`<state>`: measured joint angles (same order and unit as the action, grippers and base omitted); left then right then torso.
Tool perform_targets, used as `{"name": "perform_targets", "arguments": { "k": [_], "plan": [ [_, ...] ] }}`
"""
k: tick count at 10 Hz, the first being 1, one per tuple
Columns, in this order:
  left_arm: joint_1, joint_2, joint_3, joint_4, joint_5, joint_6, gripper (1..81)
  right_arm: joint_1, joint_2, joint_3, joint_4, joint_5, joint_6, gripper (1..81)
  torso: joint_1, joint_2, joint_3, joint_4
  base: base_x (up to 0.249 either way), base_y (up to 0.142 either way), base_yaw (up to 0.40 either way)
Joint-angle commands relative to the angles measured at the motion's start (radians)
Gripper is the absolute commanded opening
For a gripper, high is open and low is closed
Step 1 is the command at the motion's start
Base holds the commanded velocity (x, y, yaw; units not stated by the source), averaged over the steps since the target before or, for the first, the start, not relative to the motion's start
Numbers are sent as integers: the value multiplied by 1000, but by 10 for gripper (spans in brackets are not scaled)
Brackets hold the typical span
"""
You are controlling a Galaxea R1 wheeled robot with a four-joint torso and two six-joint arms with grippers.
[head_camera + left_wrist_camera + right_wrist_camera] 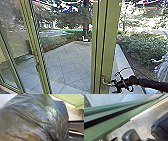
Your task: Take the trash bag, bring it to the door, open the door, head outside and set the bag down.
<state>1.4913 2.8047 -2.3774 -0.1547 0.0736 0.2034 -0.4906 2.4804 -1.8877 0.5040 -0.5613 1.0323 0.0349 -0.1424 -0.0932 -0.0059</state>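
Note:
At the lower right of the head view, my right gripper (115, 86) is at the metal handle (106, 82) on the door's green frame (110, 45). Whether it grips the handle cannot be made out. The right wrist view has the green frame (109, 122) running slantwise, with a shiny metal handle part (130, 135) close to the camera. A dark, glossy trash bag (31, 117) looms large in the left wrist view, its folds drawn together at my left gripper (56, 139), which is shut on it.
Through the glass lies a paved yard (67, 62), with a low pale kerb (126, 62) and bushes (142, 47) on the right. A tree trunk (86, 28) stands at the far end. More green frame posts (35, 45) rise at the left.

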Motion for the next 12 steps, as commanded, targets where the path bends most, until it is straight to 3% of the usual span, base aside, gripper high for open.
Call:
{"name": "perform_targets", "arguments": {
  "k": [1,7,9,12],
  "plan": [
    [-51,-3,-6,-11,58,-2,10,123,59,-88,27,-55,41,811,0,0,0,0,0,0,0],
    [-50,6,-34,-11,64,-2,10,-30,117,-135,-38,-30,40,811,-4,-2,2,0,0,0,0],
    [-50,3,-34,-11,68,-2,10,-93,123,-114,-105,84,40,811,-3,-2,2,0,0,0,0],
    [-47,3,-42,-11,71,-4,10,-164,134,-108,-205,188,35,811,-3,-2,2,0,0,0,0]
  ]
}}
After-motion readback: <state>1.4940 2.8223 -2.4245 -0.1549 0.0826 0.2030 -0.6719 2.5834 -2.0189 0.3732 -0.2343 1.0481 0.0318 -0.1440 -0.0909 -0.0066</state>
